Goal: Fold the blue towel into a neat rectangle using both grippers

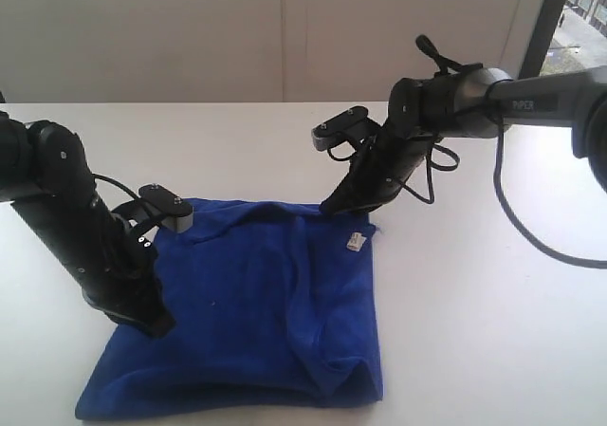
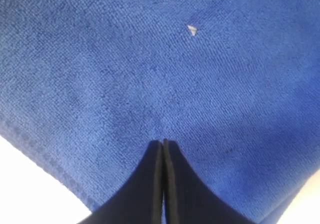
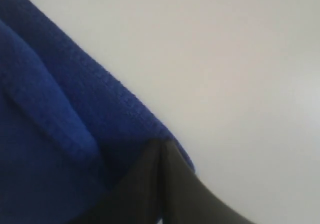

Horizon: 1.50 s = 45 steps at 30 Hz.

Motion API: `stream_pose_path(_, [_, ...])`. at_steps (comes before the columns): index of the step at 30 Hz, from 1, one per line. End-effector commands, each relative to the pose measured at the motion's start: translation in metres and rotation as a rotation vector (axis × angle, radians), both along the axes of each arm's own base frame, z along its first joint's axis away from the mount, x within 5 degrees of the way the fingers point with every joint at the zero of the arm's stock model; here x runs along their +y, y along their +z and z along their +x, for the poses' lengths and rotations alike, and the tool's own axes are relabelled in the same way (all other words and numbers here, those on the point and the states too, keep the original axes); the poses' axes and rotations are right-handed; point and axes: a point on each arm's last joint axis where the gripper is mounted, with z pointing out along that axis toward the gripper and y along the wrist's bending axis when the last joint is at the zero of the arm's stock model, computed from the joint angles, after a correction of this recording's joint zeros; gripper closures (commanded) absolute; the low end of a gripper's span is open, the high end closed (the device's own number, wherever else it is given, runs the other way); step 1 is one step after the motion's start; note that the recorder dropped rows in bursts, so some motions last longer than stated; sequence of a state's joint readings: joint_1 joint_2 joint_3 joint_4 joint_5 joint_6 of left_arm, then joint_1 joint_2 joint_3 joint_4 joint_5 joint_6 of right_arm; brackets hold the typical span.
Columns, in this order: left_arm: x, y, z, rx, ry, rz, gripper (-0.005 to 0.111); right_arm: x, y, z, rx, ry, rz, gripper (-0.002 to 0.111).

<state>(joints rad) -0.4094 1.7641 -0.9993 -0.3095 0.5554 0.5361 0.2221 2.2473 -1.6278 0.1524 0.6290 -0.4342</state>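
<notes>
The blue towel [image 1: 256, 312] lies on the white table, folded over, with a small white tag [image 1: 356, 241] near its far right corner. My left gripper [image 1: 156, 326] is shut, its tips resting on the towel's left part. In the left wrist view the left gripper [image 2: 163, 142] shows both fingers pressed together over the blue towel [image 2: 150, 59], with no cloth visible between them. My right gripper [image 1: 328, 207] is shut at the towel's far edge. In the right wrist view the right gripper [image 3: 161, 142] touches the hem of the blue towel [image 3: 60, 109]; whether cloth is pinched does not show.
The white table [image 1: 474, 303] stretches bare to the right of the towel and behind it. A black cable [image 1: 512, 222] loops down from the right arm. A pale wall stands at the back, with a window [image 1: 579, 18] at the upper right.
</notes>
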Motion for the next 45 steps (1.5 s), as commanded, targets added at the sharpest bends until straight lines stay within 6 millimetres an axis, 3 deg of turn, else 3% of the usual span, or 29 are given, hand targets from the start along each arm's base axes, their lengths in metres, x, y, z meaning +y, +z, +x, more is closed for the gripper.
stream_pose_path(1, [0.0, 0.001, -0.003, 0.023, 0.015, -0.012, 0.107, -0.006, -0.01, 0.01, -0.012, 0.036, -0.085, 0.108])
stream_pose_path(7, [0.0, 0.001, -0.002, 0.008, 0.02, -0.014, 0.107, -0.007, -0.016, 0.02, -0.026, 0.059, -0.128, 0.108])
stream_pose_path(10, [-0.001, 0.001, 0.001, -0.027, 0.031, -0.02, 0.107, -0.006, -0.009, 0.022, -0.059, 0.057, -0.121, 0.108])
stream_pose_path(14, [-0.001, 0.006, 0.006, -0.089, 0.046, -0.033, 0.107, -0.006, 0.026, 0.021, -0.128, 0.049, -0.101, 0.108])
stream_pose_path(17, [0.0, 0.021, 0.005, -0.142, 0.05, -0.054, 0.107, -0.008, 0.068, 0.014, -0.184, 0.045, -0.09, 0.108])
stream_pose_path(21, [0.011, 0.055, 0.002, -0.262, 0.118, -0.107, 0.107, -0.011, 0.116, -0.006, -0.198, 0.04, -0.074, 0.108])
stream_pose_path(24, [0.023, 0.074, -0.012, -0.308, 0.151, -0.137, 0.107, -0.015, 0.142, -0.031, -0.173, 0.033, -0.049, 0.108])
stream_pose_path(26, [0.027, 0.078, -0.026, -0.31, 0.17, -0.167, 0.107, -0.016, 0.152, -0.049, -0.15, 0.032, -0.019, 0.108])
stream_pose_path(29, [0.029, 0.074, -0.051, -0.269, 0.198, -0.243, 0.107, -0.016, 0.164, -0.093, -0.082, 0.038, 0.078, 0.108])
stream_pose_path(32, [0.026, 0.06, -0.069, -0.228, 0.167, -0.342, 0.107, -0.01, 0.158, -0.132, 0.0, 0.111, 0.208, 0.108])
stream_pose_path(35, [0.02, 0.05, -0.078, -0.22, 0.136, -0.462, 0.107, -0.01, 0.131, -0.158, 0.082, 0.139, 0.26, 0.105])
stream_pose_path(39, [0.012, 0.045, -0.083, -0.223, 0.089, -0.598, 0.107, -0.012, 0.096, -0.166, 0.1, 0.071, 0.279, 0.087])
stream_pose_path(43, [0.008, 0.047, -0.089, -0.2, 0.056, -0.686, 0.107, -0.007, 0.074, -0.164, 0.14, 0.025, 0.35, 0.053])
stream_pose_path(45, [0.008, 0.047, -0.09, -0.196, 0.058, -0.691, 0.107, -0.005, 0.066, -0.161, 0.166, -0.001, 0.37, 0.048])
